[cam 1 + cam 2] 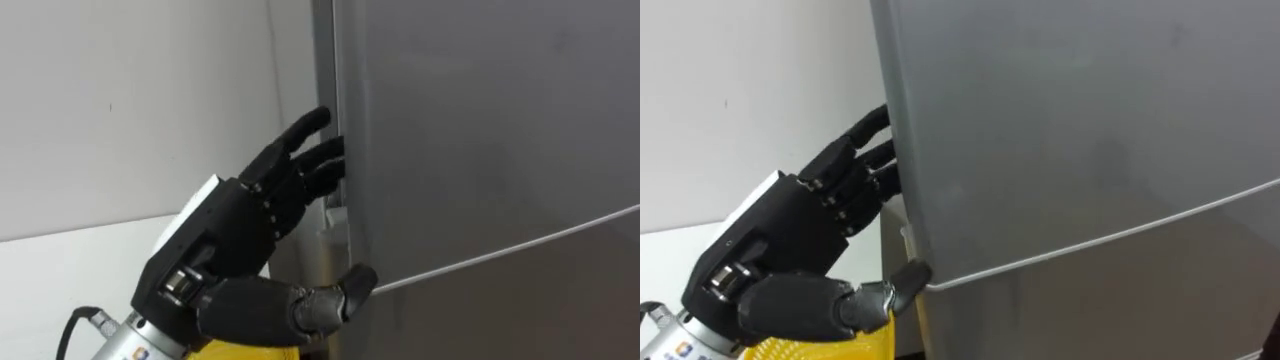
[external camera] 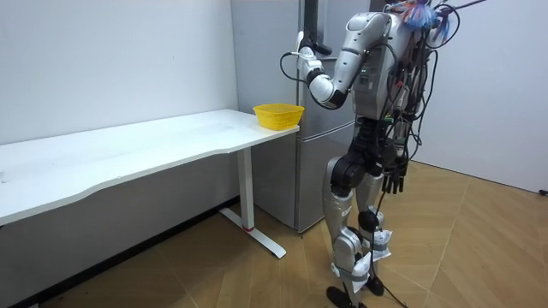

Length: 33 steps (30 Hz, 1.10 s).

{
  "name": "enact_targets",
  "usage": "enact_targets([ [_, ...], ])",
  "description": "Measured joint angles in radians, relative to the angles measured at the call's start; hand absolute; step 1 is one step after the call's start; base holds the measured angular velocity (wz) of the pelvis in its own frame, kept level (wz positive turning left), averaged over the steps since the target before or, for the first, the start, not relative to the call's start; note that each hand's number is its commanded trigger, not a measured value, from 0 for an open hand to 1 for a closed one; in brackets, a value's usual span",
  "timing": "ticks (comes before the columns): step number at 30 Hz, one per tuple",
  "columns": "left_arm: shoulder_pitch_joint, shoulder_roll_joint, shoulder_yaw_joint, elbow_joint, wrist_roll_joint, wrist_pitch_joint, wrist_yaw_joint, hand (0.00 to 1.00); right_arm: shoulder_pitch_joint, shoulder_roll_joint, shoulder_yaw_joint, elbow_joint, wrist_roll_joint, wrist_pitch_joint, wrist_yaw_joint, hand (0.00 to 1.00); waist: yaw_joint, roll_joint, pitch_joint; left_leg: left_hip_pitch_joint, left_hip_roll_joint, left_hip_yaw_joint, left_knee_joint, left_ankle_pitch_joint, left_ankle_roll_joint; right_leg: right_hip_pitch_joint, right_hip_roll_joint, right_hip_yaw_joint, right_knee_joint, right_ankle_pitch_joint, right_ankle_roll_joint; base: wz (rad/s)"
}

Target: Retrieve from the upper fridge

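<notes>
your black left hand is at the left edge of the flat grey upper fridge door, which stands straight up facing you, and you cannot tell if the hand grips it.

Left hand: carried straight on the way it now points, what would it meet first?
The side edge of the upper fridge door. The left hand is right at that edge, above the seam to the lower door; whether it touches it cannot be told.
</notes>
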Motion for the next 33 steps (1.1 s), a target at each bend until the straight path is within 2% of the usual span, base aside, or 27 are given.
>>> enact_targets([
  [4, 0.0, 0.013, -0.044, 0.0, 0.0, 0.002, -0.021, 0.0, 0.001, 0.0, 0.0, 0.0, 0.001, 0.0, 0.0, 0.0, -0.003, 0.005, -0.0017, -0.001, 0.001, 0.002, 0.002, 0.0, 0.0, -0.001, 0.0, 0.003, 0.002, 0.0, 0.0, -0.02],
  [20, 0.0, 0.015, -0.044, 0.0, -0.001, 0.002, -0.038, 0.0, 0.002, 0.0, 0.0, 0.001, 0.002, -0.001, -0.007, 0.0, -0.004, 0.009, -0.0022, -0.001, 0.002, 0.009, 0.002, 0.0, 0.0, -0.011, 0.0, 0.006, 0.002, 0.001, -0.001, 0.0],
  [21, 0.0, 0.015, -0.044, 0.0, -0.001, 0.002, -0.038, 0.34, 0.002, 0.0, 0.0, 0.001, 0.002, -0.001, -0.007, 0.0, -0.004, 0.009, -0.0022, -0.001, 0.002, 0.009, 0.002, 0.0, 0.0, -0.011, 0.0, 0.006, 0.002, 0.001, -0.001, 0.0],
  [22, 0.0, 0.015, -0.044, 0.0, 0.0, 0.002, -0.038, 0.75, 0.002, 0.0, 0.001, 0.001, 0.002, -0.001, -0.007, 0.0, -0.004, 0.009, -0.0022, -0.001, 0.002, 0.01, 0.001, 0.0, 0.0, -0.012, 0.0, 0.006, 0.002, 0.001, -0.001, 0.0],
  [23, 0.0, 0.015, -0.044, 0.0, 0.0, 0.001, -0.038, 1.0, 0.002, 0.0, 0.001, 0.0, 0.001, -0.001, -0.007, 0.0, -0.005, 0.009, -0.0022, -0.001, 0.002, 0.014, 0.002, 0.0, 0.0, -0.015, 0.0, 0.007, 0.002, 0.001, -0.001, 0.0],
  [27, 0.0, 0.014, -0.059, -0.002, -0.001, 0.0, -0.027, 1.0, 0.003, -0.002, 0.007, 0.0, 0.0, -0.002, -0.009, 0.0, -0.004, 0.009, -0.0025, -0.005, 0.002, 0.02, 0.002, 0.0, 0.0, -0.017, 0.0, 0.008, 0.001, 0.001, -0.001, 0.0],
  [33, -0.006, 0.014, -0.057, -0.011, -0.01, -0.004, -0.019, 1.0, 0.002, -0.006, 0.006, -0.004, -0.004, -0.002, -0.031, 0.0, -0.006, 0.015, -0.0085, -0.018, 0.002, 0.02, 0.004, 0.0, 0.0, -0.016, -0.001, 0.006, 0.002, 0.002, 0.001, 0.02],
])
